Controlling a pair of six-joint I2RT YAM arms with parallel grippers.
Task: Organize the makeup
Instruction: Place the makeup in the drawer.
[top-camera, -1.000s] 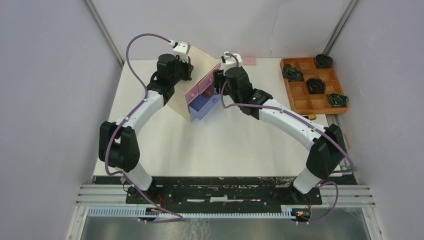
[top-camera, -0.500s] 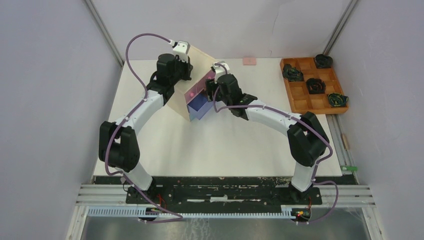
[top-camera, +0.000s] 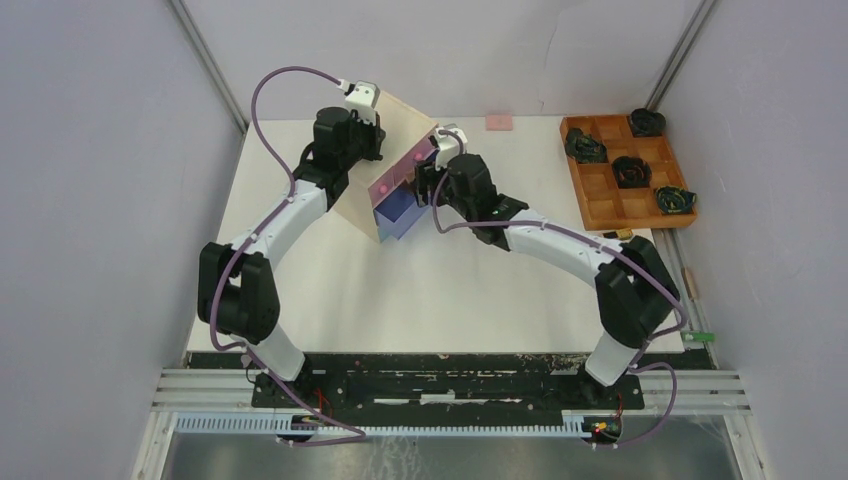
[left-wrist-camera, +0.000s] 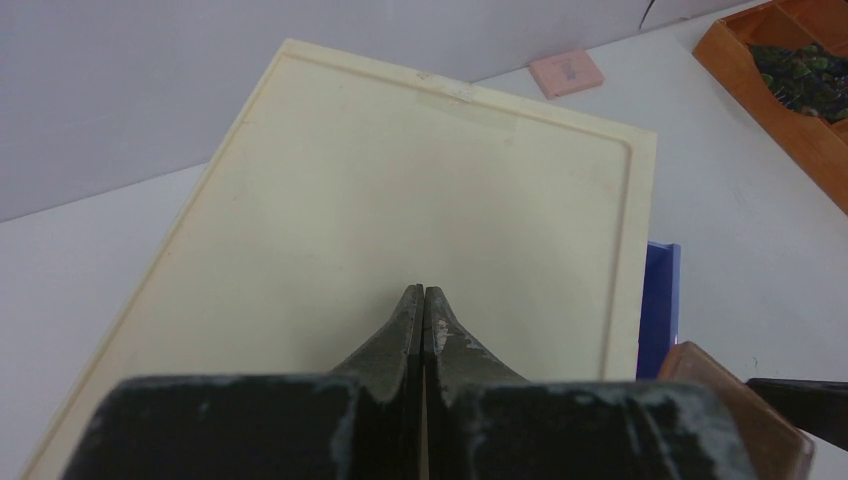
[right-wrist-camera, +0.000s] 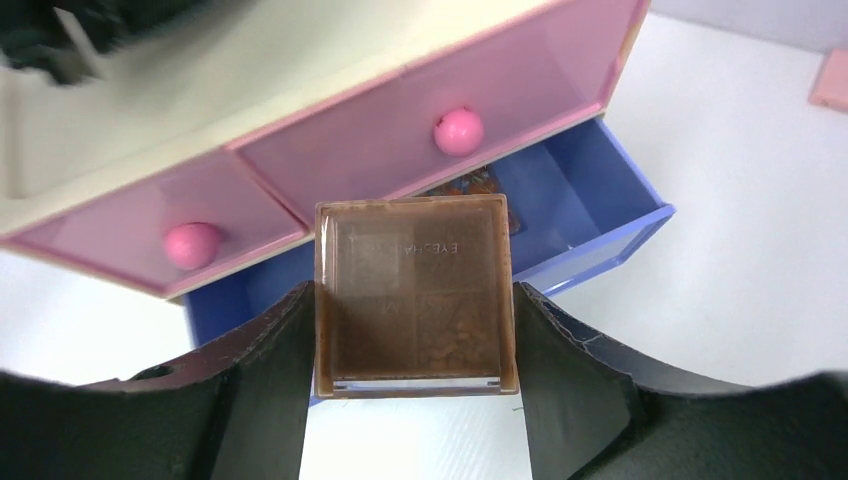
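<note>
- My left gripper (left-wrist-camera: 423, 300) has its fingers pressed together, holding nothing. The tips sit over the top of the chest (left-wrist-camera: 400, 180), and I cannot tell whether they touch it. I judge I am bracing the chest so it cannot slide.
- The chest top is a flat, pale, matte board with a shallow groove near its edge. It looks smooth and rigid.
- Its front has two glossy pink drawers (right-wrist-camera: 400, 150), both pushed in, each with a round pink knob (right-wrist-camera: 459, 130).
- Below them the blue drawer (right-wrist-camera: 590, 200) is pulled out, a shallow box with thin walls. Something orange-patterned lies at its back, mostly hidden.
- My right gripper (right-wrist-camera: 415, 315) is clamped on the palette (right-wrist-camera: 415, 290), one finger (right-wrist-camera: 270, 360) on each side edge. It is held steeply tilted above the drawer's front edge.
- The palette is a square of clear brown plastic, hard and slick, with four pans showing through the lid.
- Step in hand: stowing the palette. Next I need to reach a little further in, lower it past the drawer wall, and only then let go.
- The pad (top-camera: 498, 122), pink, flat and soft-looking, lies on the table by the far wall, well apart.
- At far right is the wooden grid tray (top-camera: 605, 210) with dark coils (top-camera: 631, 170).
</note>
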